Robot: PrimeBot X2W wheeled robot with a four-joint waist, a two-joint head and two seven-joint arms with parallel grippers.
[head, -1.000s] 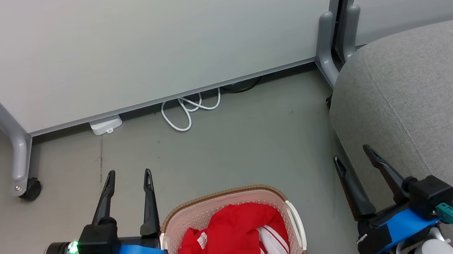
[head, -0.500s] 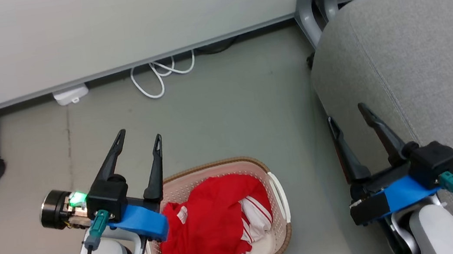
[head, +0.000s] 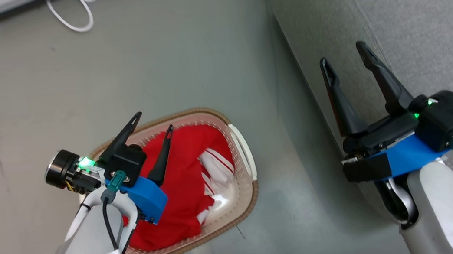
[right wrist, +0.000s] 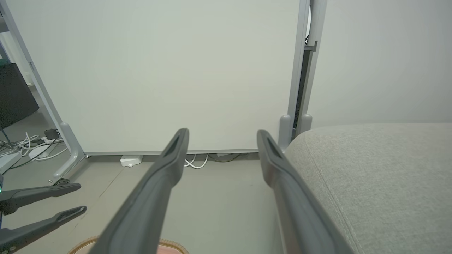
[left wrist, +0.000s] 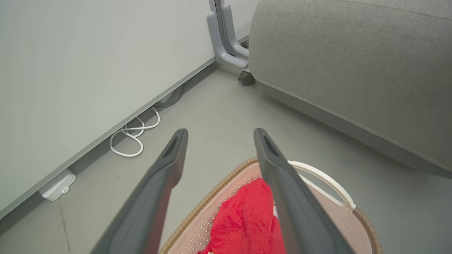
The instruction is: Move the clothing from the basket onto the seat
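The left gripper [head: 154, 120] hovers spread and empty over the clothing [head: 179, 168] in the basket [head: 253, 184], while right of the basket the right gripper [head: 341, 53] gapes empty at the seat [head: 412, 10].

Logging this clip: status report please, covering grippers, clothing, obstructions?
Left gripper open, empty, above the basket. Right gripper open, empty, at the seat edge. Clothing heaped in basket. Nothing blocking the reach.

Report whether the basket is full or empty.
Not empty: bunched red clothing lies inside the basket, covering most of its bottom.
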